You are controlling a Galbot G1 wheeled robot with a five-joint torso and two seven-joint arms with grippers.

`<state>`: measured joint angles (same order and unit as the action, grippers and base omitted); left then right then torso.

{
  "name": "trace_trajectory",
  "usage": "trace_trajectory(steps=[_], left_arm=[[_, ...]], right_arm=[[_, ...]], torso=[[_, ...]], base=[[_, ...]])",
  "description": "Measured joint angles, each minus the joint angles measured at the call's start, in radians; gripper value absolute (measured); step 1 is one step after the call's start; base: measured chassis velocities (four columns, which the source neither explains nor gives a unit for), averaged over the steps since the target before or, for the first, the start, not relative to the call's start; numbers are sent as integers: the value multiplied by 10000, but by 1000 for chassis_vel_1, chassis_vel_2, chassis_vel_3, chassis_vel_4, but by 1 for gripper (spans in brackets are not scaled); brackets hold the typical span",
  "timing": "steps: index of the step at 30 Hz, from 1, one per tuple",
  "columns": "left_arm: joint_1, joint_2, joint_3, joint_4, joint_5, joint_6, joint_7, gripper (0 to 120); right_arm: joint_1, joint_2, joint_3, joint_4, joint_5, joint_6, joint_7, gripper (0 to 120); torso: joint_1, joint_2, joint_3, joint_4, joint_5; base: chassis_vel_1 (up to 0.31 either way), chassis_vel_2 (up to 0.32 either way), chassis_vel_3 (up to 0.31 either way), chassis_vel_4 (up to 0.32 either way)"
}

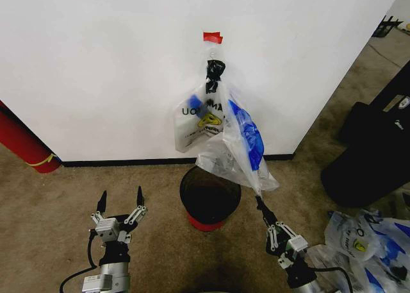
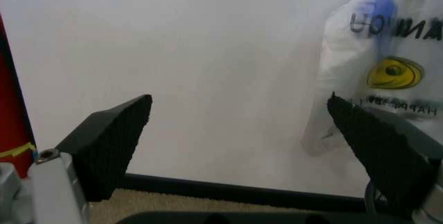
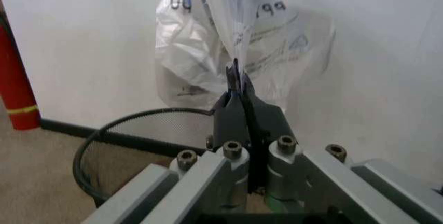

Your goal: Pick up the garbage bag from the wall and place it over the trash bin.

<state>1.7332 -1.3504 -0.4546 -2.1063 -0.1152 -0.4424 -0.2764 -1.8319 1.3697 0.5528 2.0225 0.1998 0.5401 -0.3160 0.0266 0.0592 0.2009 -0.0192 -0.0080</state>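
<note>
The right gripper [image 1: 260, 203] is pinched tight on the lower corner of the garbage bag [image 1: 238, 145], its two fingers pressed together with the thin clear plastic caught between the tips; the right wrist view shows the same clamp [image 3: 235, 79], with the film rising straight up from the fingertips. From that grip the bag stretches up and away toward the wall [image 1: 102, 68], where its top hangs bunched at a dark knot just under a strip of red tape [image 1: 213, 37]. More clear bags with a yellow smiley face and black lettering hang flat against the wall behind the held one. The trash bin [image 1: 209, 197] stands on the carpet just beside the right gripper, on its inner side, directly under the hanging bags and close to the black baseboard. The left gripper [image 1: 120, 206] hovers low on the far side of the bin, fingers spread wide apart and holding nothing, pointing at the wall, with the edge of the bags [image 2: 377, 63] near one fingertip
</note>
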Motion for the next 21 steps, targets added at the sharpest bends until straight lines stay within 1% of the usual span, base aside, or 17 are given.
trace_trajectory(steps=[6, 8, 10, 13, 14, 16, 17, 18, 21], left_arm=[[-27, 117, 136, -93, 15, 112, 5, 100], [-22, 284, 301, -288, -28, 241, 4, 100], [-73, 685, 560, -696, -205, 568, 5, 100], [-476, 1492, 877, -1484, -831, 1385, -14, 100], [-476, 1492, 877, -1484, -831, 1385, -14, 100], [-860, 2194, 1113, -2104, -1690, 2114, -64, 100], [-1006, 2514, 1224, -2327, -2093, 2401, -75, 100], [-1219, 2969, 1407, -2597, -2621, 2768, -114, 100], [-2087, 4151, 2066, -3189, -3928, 3740, -246, 100]], right_arm=[[-6, 30, 143, 8, -10, 86, 77, 0], [52, 83, 102, 150, 6, -95, 296, 0], [197, 165, -150, 431, 198, -621, 762, 0], [569, 322, -607, 933, 393, -1491, 1459, 0], [569, 322, -607, 933, 393, -1491, 1459, 0], [880, 428, -897, 1120, 331, -1939, 1867, 0], [995, 462, -1020, 1177, 319, -2093, 2006, 0], [1111, 495, -1153, 1222, 310, -2272, 2154, 0], [1524, 644, -1421, 1211, 104, -2654, 2533, 0]], torso=[[0, 0, 0, 0, -1], [0, 0, 0, 0, -2], [0, 0, 0, 2, -1], [0, 0, 0, -1, -2], [0, 0, 0, -1, -2], [0, 0, 1, 0, -4], [0, 0, 0, -3, 0], [0, 0, 1, 1, -1], [0, 0, 1, 0, -2]], base=[[0, 0, 0, 0], [0, 0, 0, 0], [0, 0, 0, 0], [0, 0, 0, 0], [0, 0, 0, 0], [0, 0, 0, 0], [0, 0, 0, 0], [0, 0, 0, 0], [0, 0, 0, 0]])
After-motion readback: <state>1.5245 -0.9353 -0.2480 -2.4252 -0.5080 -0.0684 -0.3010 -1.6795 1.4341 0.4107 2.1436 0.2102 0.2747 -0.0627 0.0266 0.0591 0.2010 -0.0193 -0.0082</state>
